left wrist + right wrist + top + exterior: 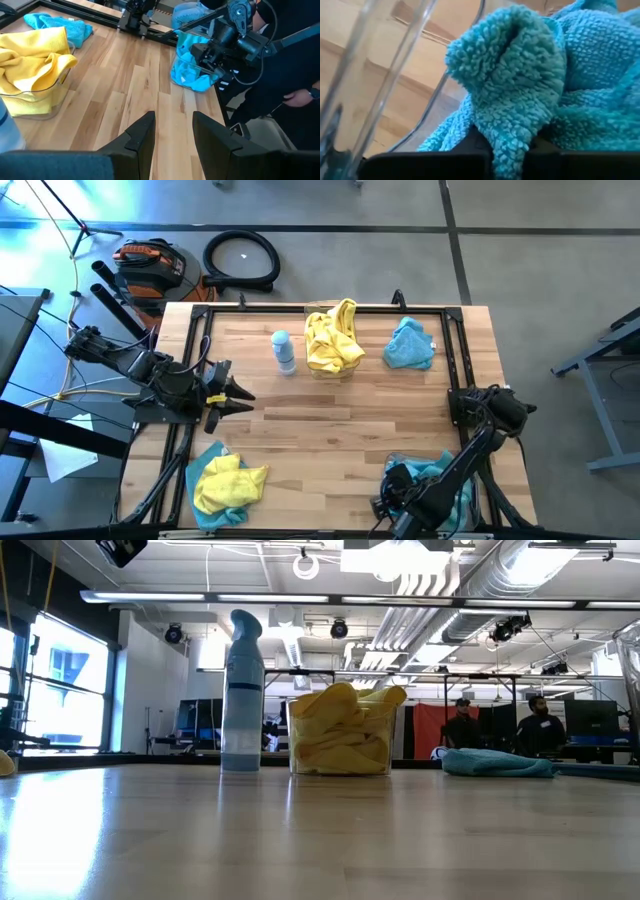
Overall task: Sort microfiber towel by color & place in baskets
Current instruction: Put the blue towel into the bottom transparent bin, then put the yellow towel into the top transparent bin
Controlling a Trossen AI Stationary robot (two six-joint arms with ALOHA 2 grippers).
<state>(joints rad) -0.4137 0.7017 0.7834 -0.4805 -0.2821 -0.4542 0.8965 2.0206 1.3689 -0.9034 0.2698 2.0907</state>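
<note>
Teal towel pinched in right claw; no writing legible.

Bottle stands just left of the far basket; one towel lies right of it.

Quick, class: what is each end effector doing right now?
Left end effector: open, holding nothing.
Right end effector: shut on the fluffy teal-blue microfiber towel inside the clear plastic basket.

Overhead view straight down, low view level across table, wrist views close, forward-facing
</note>
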